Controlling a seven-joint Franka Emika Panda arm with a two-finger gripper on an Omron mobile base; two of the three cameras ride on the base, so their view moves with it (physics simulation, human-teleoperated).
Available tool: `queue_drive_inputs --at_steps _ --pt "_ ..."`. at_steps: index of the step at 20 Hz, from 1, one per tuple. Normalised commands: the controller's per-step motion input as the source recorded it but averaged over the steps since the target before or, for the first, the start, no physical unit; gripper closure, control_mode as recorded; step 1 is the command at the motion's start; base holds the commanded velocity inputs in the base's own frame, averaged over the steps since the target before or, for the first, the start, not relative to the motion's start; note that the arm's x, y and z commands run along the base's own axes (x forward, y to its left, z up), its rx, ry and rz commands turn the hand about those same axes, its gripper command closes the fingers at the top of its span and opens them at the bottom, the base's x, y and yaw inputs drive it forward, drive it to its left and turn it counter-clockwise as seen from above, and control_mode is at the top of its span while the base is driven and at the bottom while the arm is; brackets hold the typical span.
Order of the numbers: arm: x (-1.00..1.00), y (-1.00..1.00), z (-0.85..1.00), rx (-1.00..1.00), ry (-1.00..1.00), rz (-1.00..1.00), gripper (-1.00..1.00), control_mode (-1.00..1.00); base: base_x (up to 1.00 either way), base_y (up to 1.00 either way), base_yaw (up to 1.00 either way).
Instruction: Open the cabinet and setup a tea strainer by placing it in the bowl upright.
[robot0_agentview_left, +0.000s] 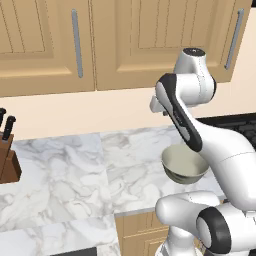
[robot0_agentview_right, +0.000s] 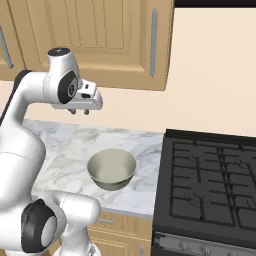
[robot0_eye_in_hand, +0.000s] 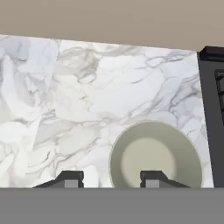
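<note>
Left base view: the bowl (robot0_agentview_left: 184, 165) sits right of centre on the marble counter (robot0_agentview_left: 75, 170), with the cabinet (robot0_agentview_left: 125, 42) shut across the top. Right base view: the gripper (robot0_agentview_right: 80, 111) hangs at upper left, above the bowl (robot0_agentview_right: 112, 169). Hand view: the gripper (robot0_eye_in_hand: 109, 180) stands partly open and empty at the bottom edge, the bowl (robot0_eye_in_hand: 155, 158) at lower right.

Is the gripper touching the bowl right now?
Apart. In the right base view the gripper hangs well above the bowl, with bare wall and marble counter showing between them.
</note>
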Motion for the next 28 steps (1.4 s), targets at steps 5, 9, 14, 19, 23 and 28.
queue_drive_inputs --at_steps 5,9,14,19,23,28 --pt "-0.26 -0.11 0.0 0.0 -0.08 0.0 -1.0 -1.0 0.0 0.0 0.0" --pt "-0.31 -0.38 0.0 0.0 -0.1 0.0 -1.0 -1.0 0.0 0.0 0.0" --pt "-0.21 -0.35 0.2 0.0 -0.18 0.0 -1.0 -1.0 0.0 0.0 0.0" --pt "-0.18 -0.41 0.21 0.0 -0.08 -0.01 -1.0 -1.0 0.0 0.0 0.0" --pt "-0.06 -0.68 0.35 0.0 -0.03 -0.16 -1.0 -1.0 0.0 0.0 0.0" --pt "-0.03 -0.75 0.71 0.04 -0.14 -0.24 -1.0 -1.0 0.0 0.0 0.0"
